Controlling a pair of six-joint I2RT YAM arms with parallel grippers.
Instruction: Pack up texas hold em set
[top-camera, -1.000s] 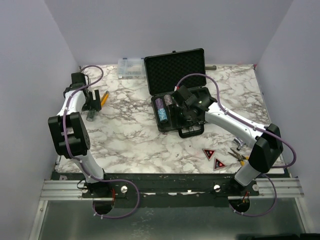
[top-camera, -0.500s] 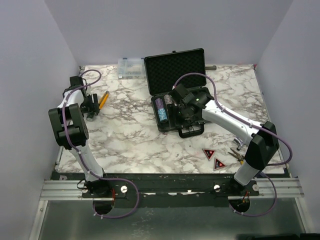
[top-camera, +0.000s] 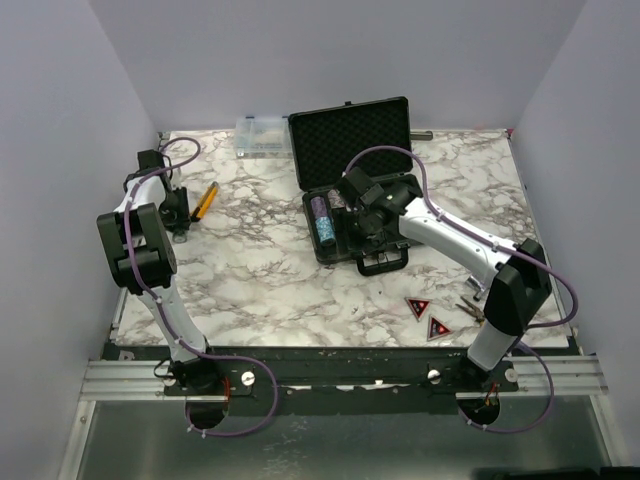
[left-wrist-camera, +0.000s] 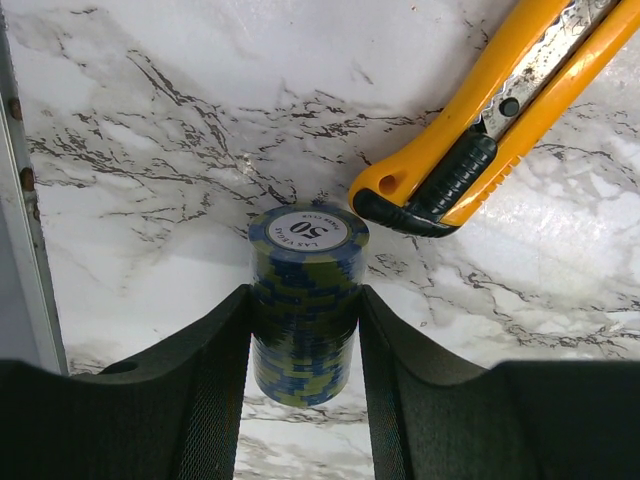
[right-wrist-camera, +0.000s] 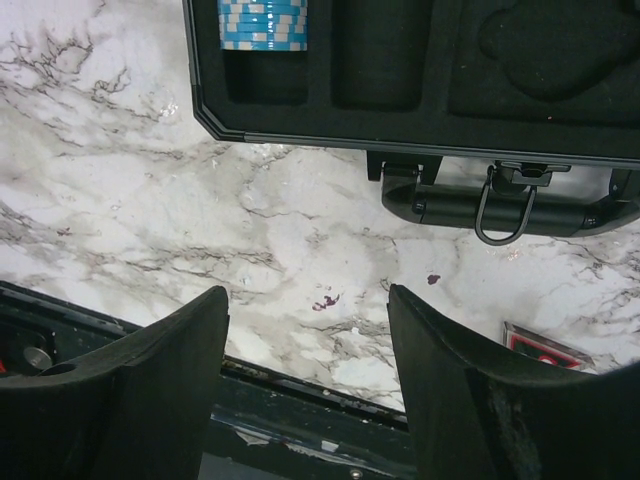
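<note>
Currently left claw is clenched on a chip stack. Both pads sit flush vs the stack's sides; stack stands upright on the marble table, top chip reads 50. Orange utility knife lies just far-right of the stack, blunt end close by; can't tell if it touches. Overhead: this is at the table's far-left, well apart from the case.

Case open at mid-far table, lid up w/ foam lining showing. Tray holds a purple stack and a blue stack in its left slots, both lying on their sides.

Right claw is released, nothing btwn its fingers, hovering over the case's near edge by the handle.

Two red-black triangles lie side by side on the table near-right, apart from the case; pliers just right of them. Clear box sits beside the lid's left, at the far edge.
</note>
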